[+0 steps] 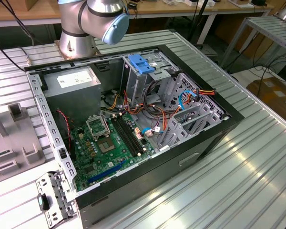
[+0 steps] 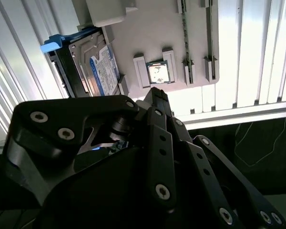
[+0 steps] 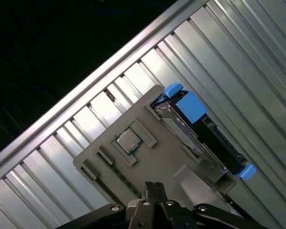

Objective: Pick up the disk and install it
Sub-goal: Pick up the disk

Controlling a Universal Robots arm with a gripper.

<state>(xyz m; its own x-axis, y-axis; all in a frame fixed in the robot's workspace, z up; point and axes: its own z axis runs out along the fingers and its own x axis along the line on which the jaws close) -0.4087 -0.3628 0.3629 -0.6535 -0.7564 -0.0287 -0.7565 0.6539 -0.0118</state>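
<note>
Disk: dark metal, white-and-blue label, blue side rails, standing on edge in a grey holder beside a processor chip. The claw hangs near the holder, fingers pressed together and empty. The ribbed aluminium surface carries an open computer case, with wooden benches behind.

Beneath me lies a table of ribbed aluminium slats, with light glaring white off the ridges. In the exterior view a long wooden bench on white legs stands behind it. A second slatted metal table is at that view's right, with a brown cardboard box lower down. In the first wrist view, the floor past my table's edge is dark.
</note>
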